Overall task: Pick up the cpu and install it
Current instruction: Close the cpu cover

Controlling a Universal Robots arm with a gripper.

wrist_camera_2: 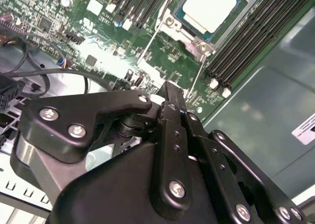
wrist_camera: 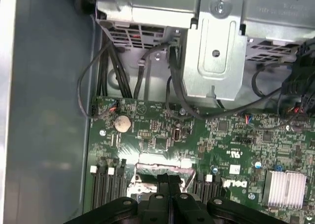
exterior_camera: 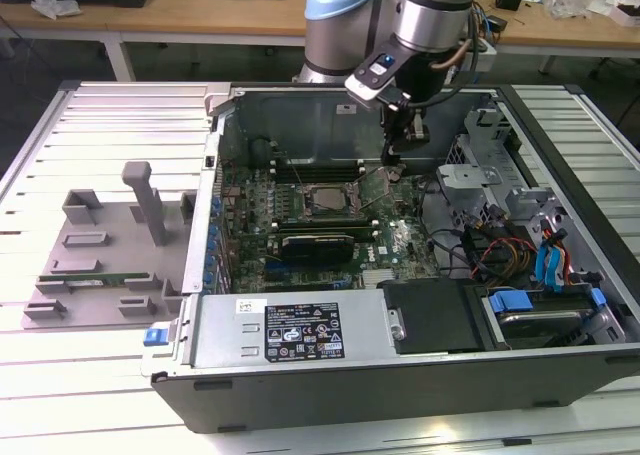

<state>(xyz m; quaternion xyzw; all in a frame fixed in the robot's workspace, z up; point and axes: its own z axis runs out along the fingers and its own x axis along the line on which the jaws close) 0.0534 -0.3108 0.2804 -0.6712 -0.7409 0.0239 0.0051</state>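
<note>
Claw (wrist_camera_2: 169, 92): fingers drawn together to one narrow tip, nothing seen between them. The tip hangs low over the motherboard (wrist_camera_2: 162, 51), just beside the free end of a thin metal lever (wrist_camera_2: 197, 74). Whether it touches the lever cannot be told.

Cpu (wrist_camera_2: 212, 6): not held. It is seated flat in its socket, a little beyond the claw tip, near the lever's other end. In the exterior view the cpu (exterior_camera: 325, 201) lies toward the exterior view's left of the claw (exterior_camera: 392, 157).

Room: black memory slots (wrist_camera_2: 256, 42) flank the socket on both sides, and the grey case wall (wrist_camera_2: 275, 115) is just past one bank. A metal drive bracket (wrist_camera: 216, 47) and black cables (wrist_camera: 106, 71) stand farther off.

Cpu look: pale silver square top, strong glare, thin darker rim, framed by a metal bracket.

Far: a grey tray (exterior_camera: 100, 240) sits on the desk (exterior_camera: 90, 125), outside the case.
</note>
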